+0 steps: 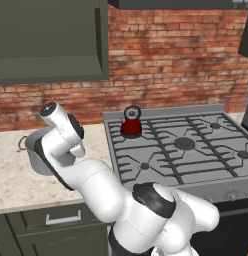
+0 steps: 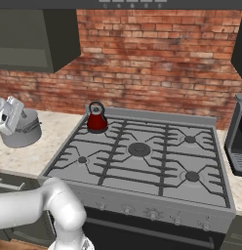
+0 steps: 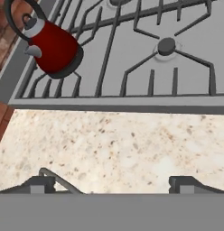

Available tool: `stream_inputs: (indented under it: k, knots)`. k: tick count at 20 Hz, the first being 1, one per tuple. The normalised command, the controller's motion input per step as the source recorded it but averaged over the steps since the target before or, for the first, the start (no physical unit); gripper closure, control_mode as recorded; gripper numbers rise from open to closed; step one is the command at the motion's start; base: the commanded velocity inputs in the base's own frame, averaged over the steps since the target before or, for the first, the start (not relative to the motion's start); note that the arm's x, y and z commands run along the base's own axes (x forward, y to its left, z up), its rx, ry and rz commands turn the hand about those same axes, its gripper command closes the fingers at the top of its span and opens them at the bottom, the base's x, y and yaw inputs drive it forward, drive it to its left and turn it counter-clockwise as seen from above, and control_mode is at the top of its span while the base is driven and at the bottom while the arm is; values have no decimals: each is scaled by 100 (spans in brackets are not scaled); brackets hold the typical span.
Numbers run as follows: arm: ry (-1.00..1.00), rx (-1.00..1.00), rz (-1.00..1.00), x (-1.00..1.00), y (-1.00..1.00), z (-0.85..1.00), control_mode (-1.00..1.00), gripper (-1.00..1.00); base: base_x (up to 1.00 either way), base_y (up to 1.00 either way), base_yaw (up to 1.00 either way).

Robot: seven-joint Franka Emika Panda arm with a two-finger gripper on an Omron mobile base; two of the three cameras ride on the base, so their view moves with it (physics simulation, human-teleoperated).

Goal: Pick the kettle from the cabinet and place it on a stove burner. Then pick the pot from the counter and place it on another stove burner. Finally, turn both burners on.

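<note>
My end effector (image 3: 111, 182) hangs spread over the pot (image 2: 21, 131); rigid, probably heavy steel, so I'd pinch its rim.

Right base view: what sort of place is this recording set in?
A rendered home kitchen, by all signs: a grey gas cooktop with black criss-cross grates, a small squat red kettle with a black loop handle standing on its far left burner, and a beige speckled stone-look counter carrying a plain grey metal stockpot before a red brick wall.
</note>
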Motion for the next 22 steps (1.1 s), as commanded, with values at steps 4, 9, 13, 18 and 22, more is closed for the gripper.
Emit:
stream_inputs:
  k: [4, 9, 13, 18, 22]
  knots:
    - [0, 11, 12, 24, 18, -12, -100, -100, 0, 0, 0]
    - [0, 14, 9, 22, 27, -9, -100, -100, 0, 0, 0]
    - [0, 11, 5, 17, 33, -2, -100, -100, 0, 0, 0]
    - [3, 5, 1, 13, 23, -4, -100, -100, 0, 0, 0]
    - [13, 0, 0, 15, 8, -17, -100, -100, 0, 0, 0]
